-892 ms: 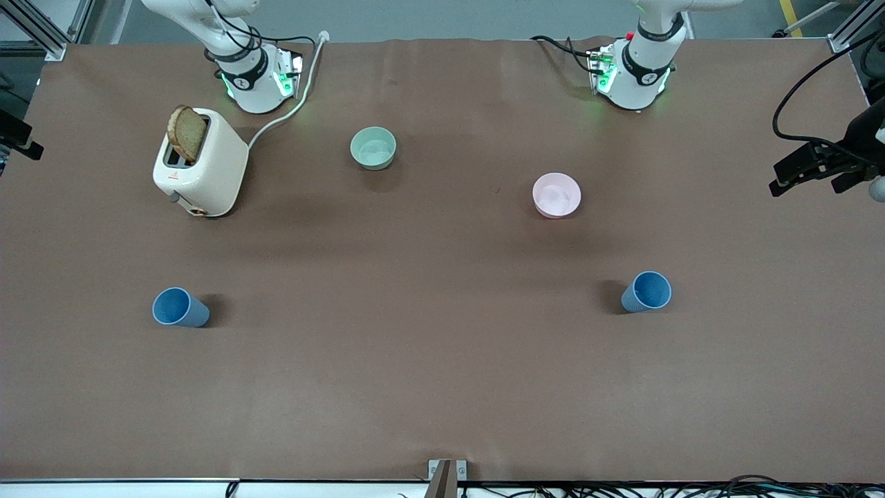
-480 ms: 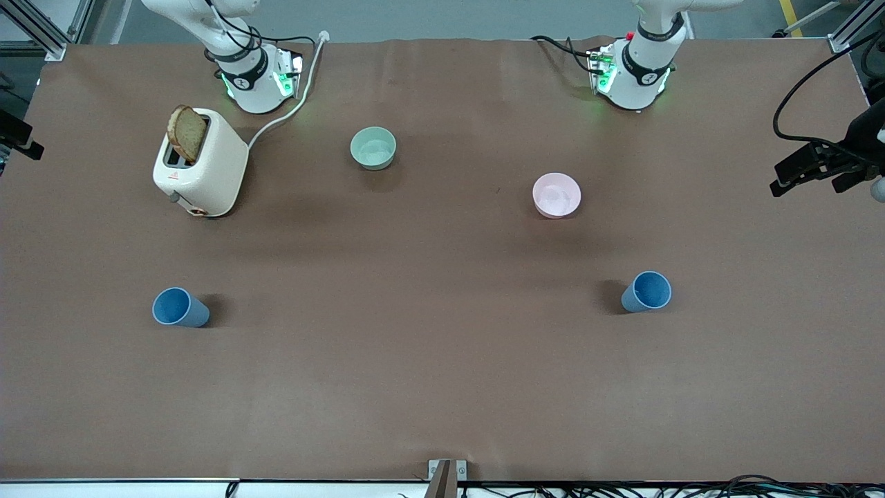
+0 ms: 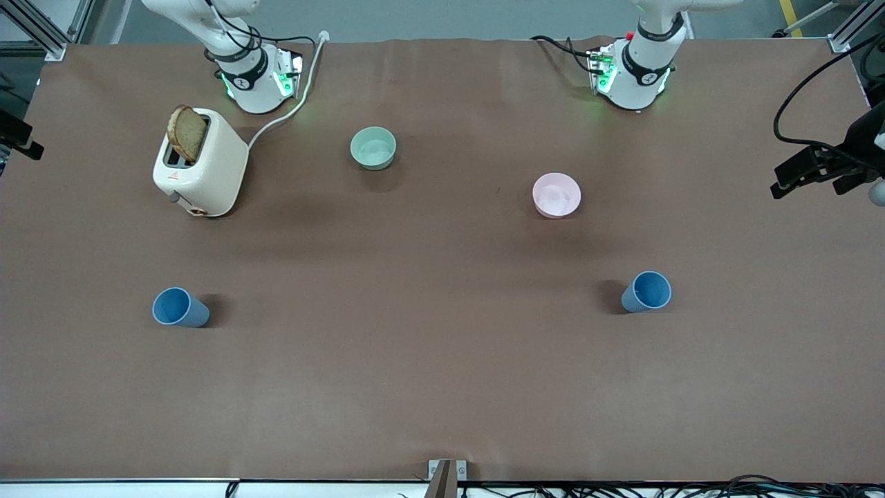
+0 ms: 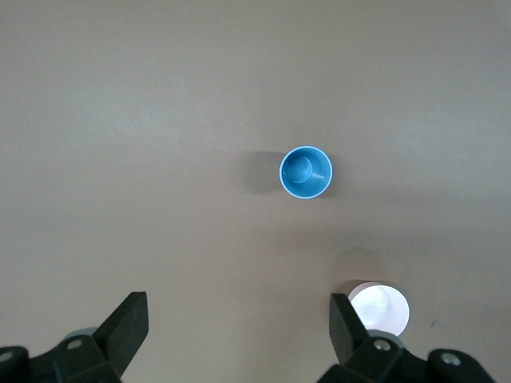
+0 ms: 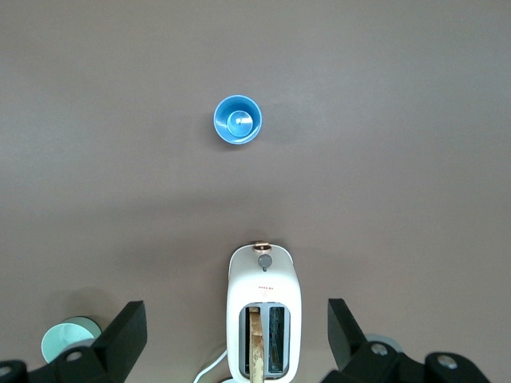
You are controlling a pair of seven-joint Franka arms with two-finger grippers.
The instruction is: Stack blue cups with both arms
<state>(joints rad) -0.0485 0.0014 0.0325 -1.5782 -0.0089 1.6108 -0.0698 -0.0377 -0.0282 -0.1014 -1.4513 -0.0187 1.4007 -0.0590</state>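
Start of the task: nothing on the counter (image 3: 442, 387) is shifting. Both blue cups (image 3: 178, 307) (image 3: 647, 291) are standing upright, well apart, toward opposite arms' ends. The left claw (image 4: 239, 335) and right claw (image 5: 237, 331) are hovering high, spread wide and empty.

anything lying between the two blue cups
Nothing: in the front view only bare brown table runs between one blue cup and the other blue cup.

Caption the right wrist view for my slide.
Open right pincer high over toaster holding bread, blue cup upright on the table.
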